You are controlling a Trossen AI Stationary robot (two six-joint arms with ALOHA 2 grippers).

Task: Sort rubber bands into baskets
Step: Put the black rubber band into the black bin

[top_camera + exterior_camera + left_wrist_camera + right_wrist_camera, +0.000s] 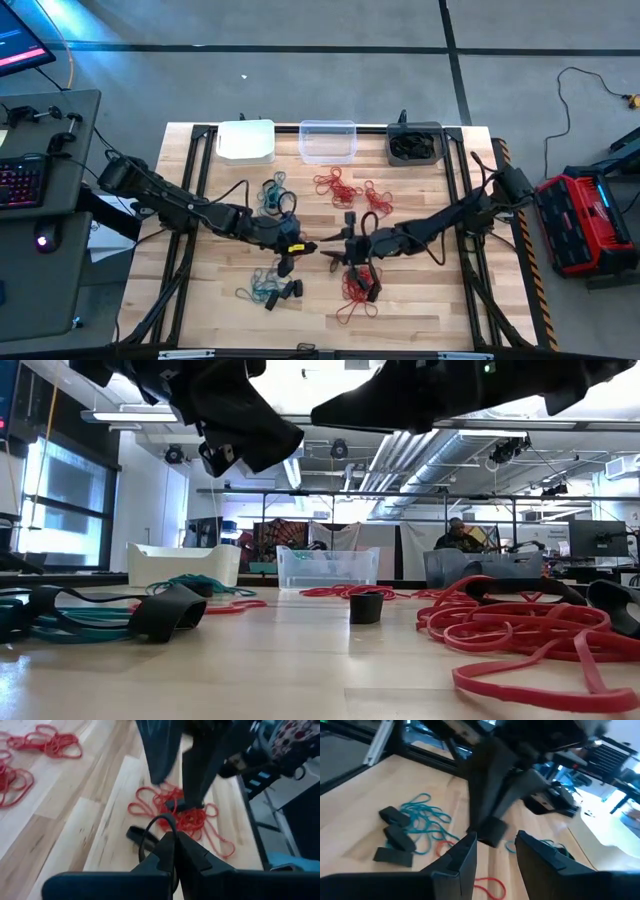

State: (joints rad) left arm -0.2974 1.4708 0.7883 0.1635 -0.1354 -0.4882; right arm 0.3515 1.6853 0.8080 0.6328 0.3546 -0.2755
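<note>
Left gripper (300, 247) fingers pinched on a black rubber band (152, 827) mid-bench; right gripper (328, 253) fingers apart, facing it, holding nothing.

A wooden table (200, 300) is seen; three baskets (328, 141) are lined along its far edge, with rubber bands (340, 185) scattered across the middle.

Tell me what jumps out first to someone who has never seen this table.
Two dark arms meet at the table's middle, the left pincer shut on a black rubber band and the right pincer open facing it. Loose red rubber bands and teal rubber bands lie scattered around them. Along the far edge stand a white basket, a clear basket and a dark grey basket already holding dark bands.
</note>
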